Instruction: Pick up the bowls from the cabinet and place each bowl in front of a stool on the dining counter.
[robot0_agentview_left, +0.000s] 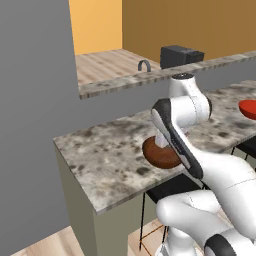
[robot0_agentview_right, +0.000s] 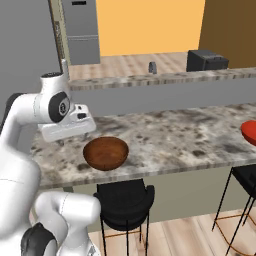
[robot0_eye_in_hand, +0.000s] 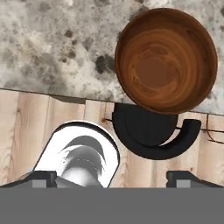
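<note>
The dark reddish-brown wooden bowl (robot0_agentview_left: 157, 155) (robot0_agentview_right: 105, 152) (robot0_eye_in_hand: 166, 61) stands upright near the front edge of the dining counter (robot0_agentview_left: 105, 150) (robot0_agentview_right: 175, 135) (robot0_eye_in_hand: 48, 43), just behind a black stool (robot0_agentview_right: 125, 197) (robot0_eye_in_hand: 153, 131). The glossy red bowl (robot0_agentview_left: 248, 108) (robot0_agentview_right: 249, 131) rests on the same counter far to the right, cut off by the frame edge. My gripper (robot0_eye_in_hand: 113, 178) (robot0_agentview_right: 67, 132) hangs above the counter's front edge, a little left of the brown bowl, open and holding nothing. The cabinet is out of view.
A raised stone ledge (robot0_agentview_left: 125, 85) (robot0_agentview_right: 150, 80) runs along the counter's back. Behind it sit a dark box appliance (robot0_agentview_left: 181, 56) (robot0_agentview_right: 206, 60) and a curved tap (robot0_agentview_left: 144, 65). Another black stool (robot0_agentview_right: 245, 175) stands under the red bowl. A grey wall (robot0_agentview_left: 35, 125) rises to the left.
</note>
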